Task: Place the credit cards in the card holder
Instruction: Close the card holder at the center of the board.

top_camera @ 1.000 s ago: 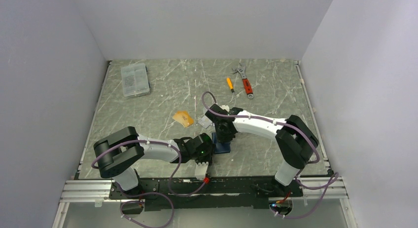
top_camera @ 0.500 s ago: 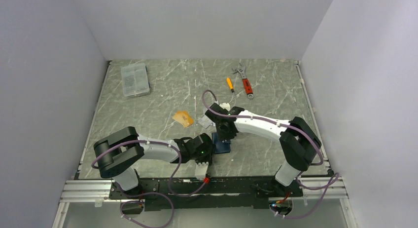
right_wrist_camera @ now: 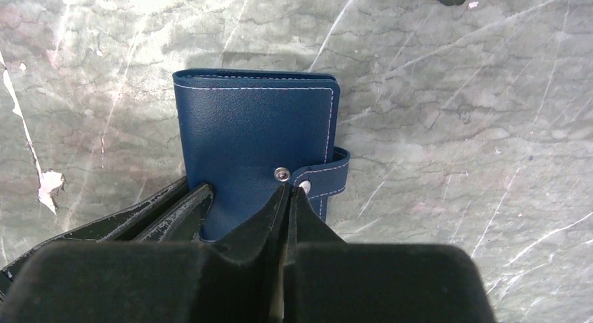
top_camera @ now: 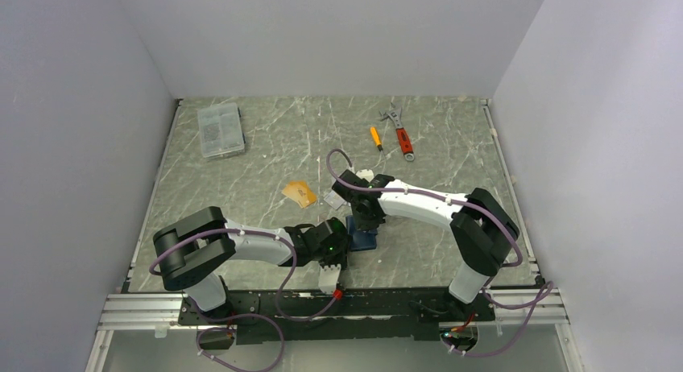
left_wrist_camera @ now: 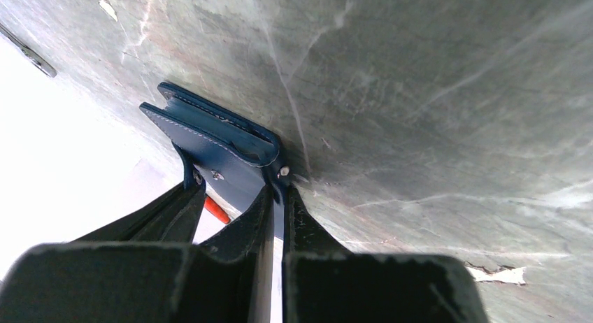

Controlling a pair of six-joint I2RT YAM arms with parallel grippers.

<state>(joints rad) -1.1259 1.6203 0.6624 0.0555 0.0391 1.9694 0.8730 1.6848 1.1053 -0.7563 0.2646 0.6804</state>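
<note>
Soft, even light from overhead fills the top view, leaving the table [top_camera: 266, 146] sharp and only faint shadows beneath the arms [top_camera: 258, 247]. In the left wrist view the background left of the card holder [left_wrist_camera: 224, 145] burns out to white, and in both wrist views the left gripper [left_wrist_camera: 278, 197] and right gripper [right_wrist_camera: 285, 194] loom dark and blurred along the bottom edge.

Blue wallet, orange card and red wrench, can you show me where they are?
blue wallet [right_wrist_camera: 255, 148]: right wrist view, middle of its front cover.
orange card [top_camera: 300, 193]: top view, middle of the card.
red wrench [top_camera: 405, 142]: top view, on its red handle.
</note>
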